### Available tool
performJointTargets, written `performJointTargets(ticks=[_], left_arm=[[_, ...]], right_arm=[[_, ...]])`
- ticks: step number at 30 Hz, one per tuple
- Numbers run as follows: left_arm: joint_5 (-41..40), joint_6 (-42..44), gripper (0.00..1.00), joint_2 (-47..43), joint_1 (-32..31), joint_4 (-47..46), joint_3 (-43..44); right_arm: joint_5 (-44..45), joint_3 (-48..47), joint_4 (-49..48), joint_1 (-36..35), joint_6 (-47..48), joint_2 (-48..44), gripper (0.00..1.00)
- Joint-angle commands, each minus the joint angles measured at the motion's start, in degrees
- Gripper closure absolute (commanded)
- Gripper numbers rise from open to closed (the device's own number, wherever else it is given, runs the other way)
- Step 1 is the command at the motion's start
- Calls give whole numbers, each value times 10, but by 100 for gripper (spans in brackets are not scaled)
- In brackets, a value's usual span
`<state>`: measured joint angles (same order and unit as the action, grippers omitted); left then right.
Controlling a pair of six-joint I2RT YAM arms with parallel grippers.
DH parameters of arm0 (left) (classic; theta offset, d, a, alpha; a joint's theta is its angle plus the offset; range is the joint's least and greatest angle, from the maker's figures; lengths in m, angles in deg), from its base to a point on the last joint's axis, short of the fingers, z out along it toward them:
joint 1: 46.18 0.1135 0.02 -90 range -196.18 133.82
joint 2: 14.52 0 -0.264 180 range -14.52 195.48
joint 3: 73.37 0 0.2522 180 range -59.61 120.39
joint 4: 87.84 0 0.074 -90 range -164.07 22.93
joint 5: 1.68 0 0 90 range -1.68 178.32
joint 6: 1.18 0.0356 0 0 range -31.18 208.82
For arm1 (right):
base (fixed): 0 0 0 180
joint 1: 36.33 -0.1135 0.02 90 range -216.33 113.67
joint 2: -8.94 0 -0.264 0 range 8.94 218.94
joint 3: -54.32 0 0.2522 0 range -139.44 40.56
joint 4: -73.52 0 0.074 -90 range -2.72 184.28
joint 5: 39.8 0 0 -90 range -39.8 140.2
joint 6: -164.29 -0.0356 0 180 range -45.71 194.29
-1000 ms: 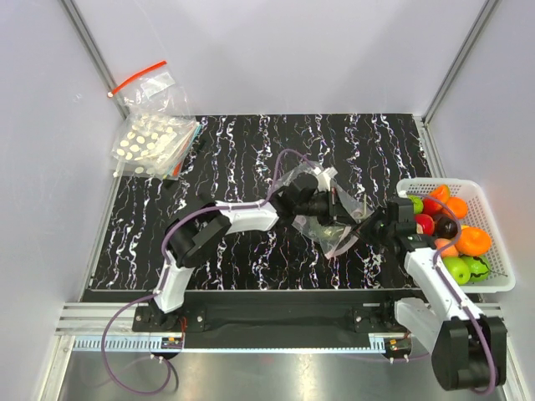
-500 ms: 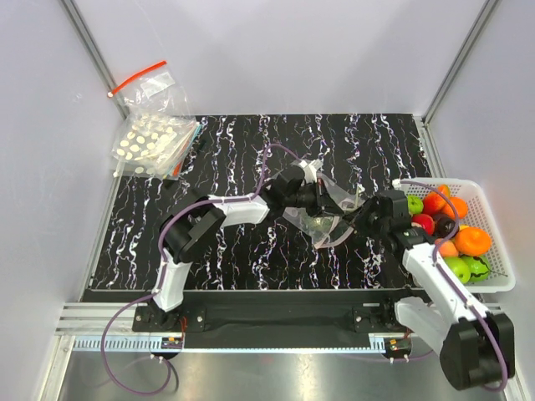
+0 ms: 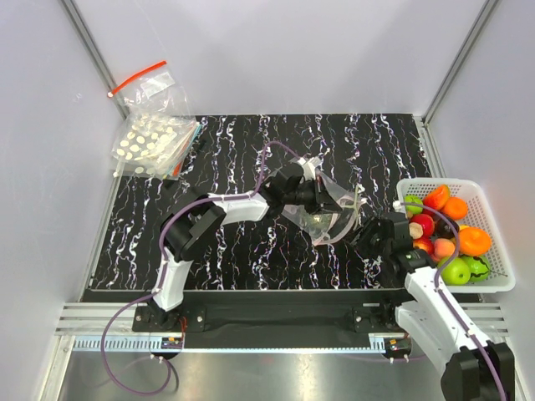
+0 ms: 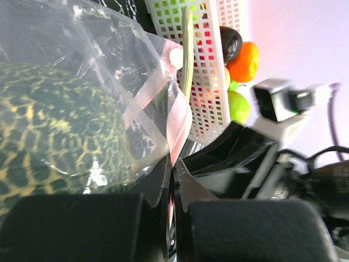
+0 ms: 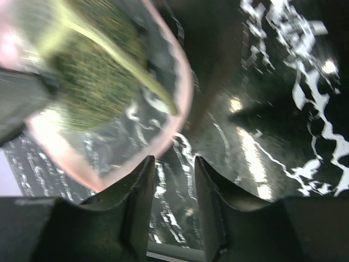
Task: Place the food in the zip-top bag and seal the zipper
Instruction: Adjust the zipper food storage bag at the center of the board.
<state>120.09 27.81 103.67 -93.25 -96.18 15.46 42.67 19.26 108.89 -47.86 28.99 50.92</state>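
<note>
The zip-top bag (image 3: 333, 215) hangs open-mouthed at the middle of the marbled table, its pinkish-red zipper (image 5: 182, 93) forming an oval loop. The dark green bumpy lump (image 4: 54, 131) sits inside the bag and also shows in the right wrist view (image 5: 92, 71). I cannot pick out the orange-red piece. My left gripper (image 3: 315, 197) is shut on the zipper strip (image 4: 177, 123), its jaws pinching it (image 4: 172, 180). My right gripper (image 3: 369, 236) is open and empty (image 5: 173, 180), just right of and nearer than the bag mouth, not touching it.
A white basket (image 3: 493, 280) with round orange, red and green fruits stands at the right edge, close behind my right arm; it also shows in the left wrist view (image 4: 210, 82). Stacked dotted bags (image 3: 150, 144) and a red-strip bag (image 3: 146, 83) lie at the far left.
My right gripper has drawn back from the bag's right edge toward the near side. My left gripper, still holding the strip, has shifted the bag slightly away.
</note>
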Motion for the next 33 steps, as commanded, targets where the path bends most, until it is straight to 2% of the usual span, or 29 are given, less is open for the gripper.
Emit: performJointTargets(ticks=[1,3,4,13,16,21,23,24,26,33], left_arm=[[12,12,97,12,7,-11,15],[12,11,97,13,9,-14,13],[15,11,97,13,10,-15,10],[24,1,97,9,15,-33,3],[29,-2,97,8,17,-36,2],[32,-4,97,6,18,-38,3],[33,-2,97,2,19,-34,4],[34,-1,97,1,20,-30,5],[35,7,97,-6,21,-18,10],[29,48,97,-48,32,51,26]], right_arm=[[-8,13,-47,-2,-5,15,56],[-6,14,-66,-3,-3,30,50],[-4,15,-74,-2,-2,48,43],[16,21,-205,-2,-22,160,41],[25,28,-255,-2,-31,191,44],[37,28,-298,-2,-40,211,58],[45,14,-286,-2,-35,210,72],[45,6,-277,-2,-26,209,87],[48,-23,-237,-2,-11,198,99],[72,-139,-54,-2,40,132,100]])
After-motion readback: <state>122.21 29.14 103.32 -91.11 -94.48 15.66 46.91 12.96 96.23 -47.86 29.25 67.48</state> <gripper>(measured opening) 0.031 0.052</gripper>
